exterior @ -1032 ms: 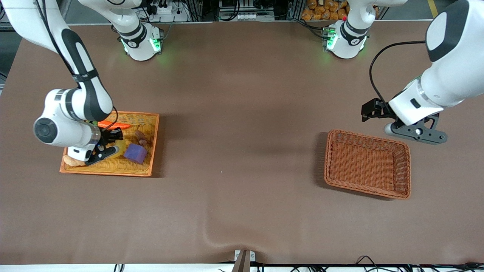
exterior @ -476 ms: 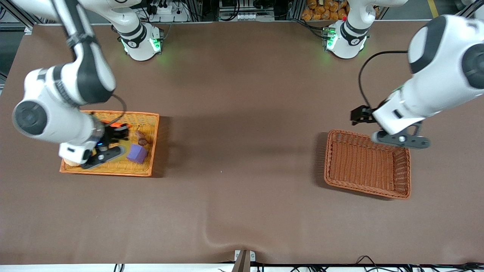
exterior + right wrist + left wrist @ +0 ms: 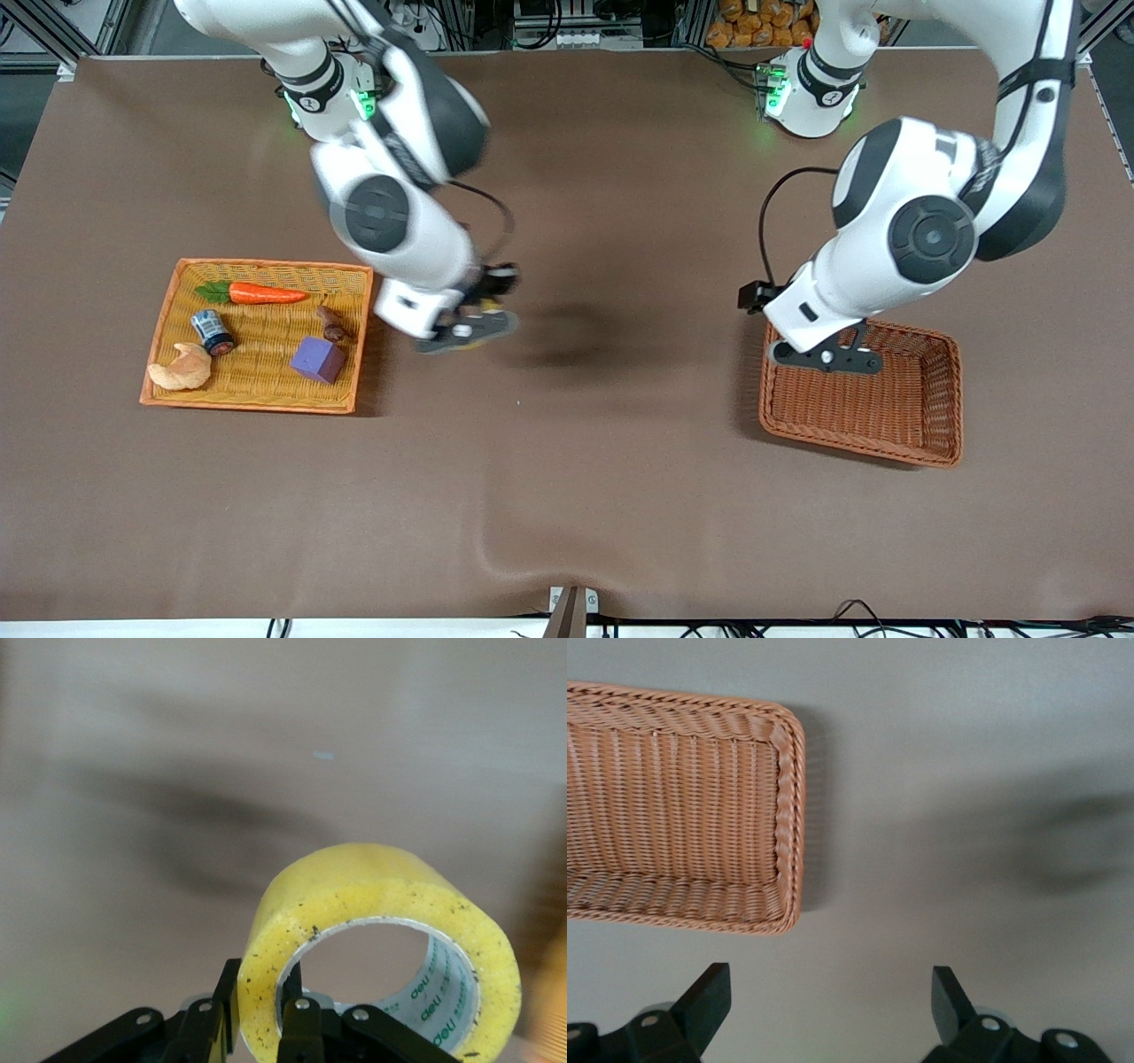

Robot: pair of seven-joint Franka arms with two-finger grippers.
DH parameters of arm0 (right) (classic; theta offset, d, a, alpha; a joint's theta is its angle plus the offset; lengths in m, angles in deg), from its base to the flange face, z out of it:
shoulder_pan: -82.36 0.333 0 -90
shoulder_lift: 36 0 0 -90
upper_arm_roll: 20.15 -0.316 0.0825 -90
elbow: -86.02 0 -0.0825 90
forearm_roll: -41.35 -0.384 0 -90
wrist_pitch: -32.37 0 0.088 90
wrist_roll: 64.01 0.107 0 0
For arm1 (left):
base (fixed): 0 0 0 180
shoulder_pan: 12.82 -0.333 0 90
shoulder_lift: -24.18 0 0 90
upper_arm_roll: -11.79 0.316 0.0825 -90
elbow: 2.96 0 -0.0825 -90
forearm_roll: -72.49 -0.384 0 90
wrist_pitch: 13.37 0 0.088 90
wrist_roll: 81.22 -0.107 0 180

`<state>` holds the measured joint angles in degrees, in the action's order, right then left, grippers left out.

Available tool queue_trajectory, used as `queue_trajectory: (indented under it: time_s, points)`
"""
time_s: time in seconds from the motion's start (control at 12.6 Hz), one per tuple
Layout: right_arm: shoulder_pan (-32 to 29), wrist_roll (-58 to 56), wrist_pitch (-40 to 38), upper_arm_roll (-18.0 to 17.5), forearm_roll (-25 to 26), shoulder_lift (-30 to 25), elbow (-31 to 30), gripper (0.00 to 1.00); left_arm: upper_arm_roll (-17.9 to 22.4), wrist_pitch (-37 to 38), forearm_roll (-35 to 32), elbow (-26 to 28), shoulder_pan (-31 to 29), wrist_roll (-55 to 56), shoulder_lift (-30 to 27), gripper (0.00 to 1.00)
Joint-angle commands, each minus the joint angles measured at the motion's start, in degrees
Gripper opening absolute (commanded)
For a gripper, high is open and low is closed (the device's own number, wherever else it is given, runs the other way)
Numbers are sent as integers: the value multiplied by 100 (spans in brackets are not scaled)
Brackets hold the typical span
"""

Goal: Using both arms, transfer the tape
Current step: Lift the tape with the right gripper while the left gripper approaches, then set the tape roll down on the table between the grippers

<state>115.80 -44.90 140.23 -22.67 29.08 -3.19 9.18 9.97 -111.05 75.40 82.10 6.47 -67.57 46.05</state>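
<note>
The tape (image 3: 381, 930) is a yellow roll with a grey-white core. My right gripper (image 3: 266, 1010) is shut on its wall, one finger inside the ring and one outside. In the front view the right gripper (image 3: 465, 332) hangs over bare table near the middle, just off the tray's edge, and the roll is mostly hidden under the hand. My left gripper (image 3: 826, 358) hovers at the edge of the brown wicker basket (image 3: 886, 399) that sits at the left arm's end. Its fingers stand wide open with nothing between them (image 3: 828, 992), and the basket's rim (image 3: 788, 815) shows close by.
A flat orange wicker tray (image 3: 248, 403) at the right arm's end holds a carrot (image 3: 266, 293), a small blue-and-white can (image 3: 212, 331), a croissant (image 3: 180, 369), a purple block (image 3: 317, 359) and a small brown item (image 3: 332, 324). Brown table stretches between tray and basket.
The right arm has lifted the tape out of the tray and swung it toward the table's middle. The left arm has come in over the basket's edge, still open.
</note>
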Motion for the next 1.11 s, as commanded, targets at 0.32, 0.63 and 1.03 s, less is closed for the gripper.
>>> queue_trajectory:
  time_s: [0.32,0.63,1.03]
  points:
    - [1006,725,1756,129,-250,2211,1408,0,24,-506,-124,-94,40,173,431,100]
    - [963,857,1397,129,-293,1923,1390,100,32,-585,-124,-94,40,173,466,100]
    - [410,578,77,576,58,590,596,100,32,-943,-116,-94,66,461,676,100]
